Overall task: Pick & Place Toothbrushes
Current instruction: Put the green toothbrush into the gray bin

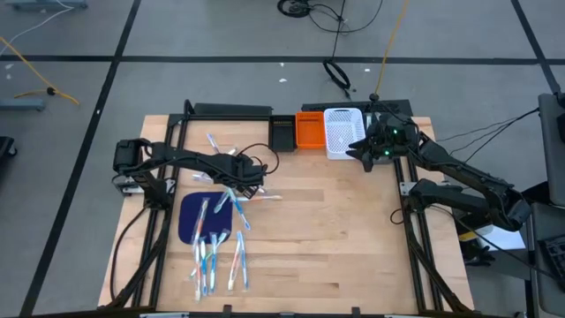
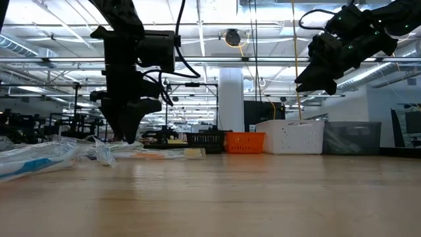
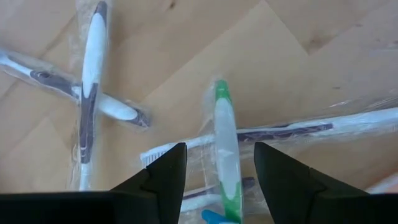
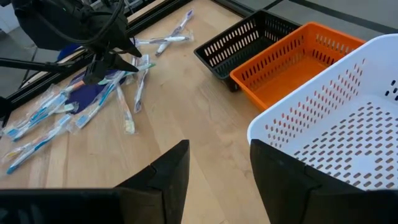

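Left hand (image 3: 214, 177) is held spread, low over the toothbrushes (image 1: 216, 238) heaped on and beside the blue mat (image 1: 190, 216), its fingers straddling a green-handled toothbrush (image 3: 225, 143) in clear wrap. Probably one brush alone should be pinched at mid-handle, clear of the crossed neighbours. Right hand (image 4: 217, 177) is kept spread and empty above the white bin (image 1: 342, 131), well apart from the mat.
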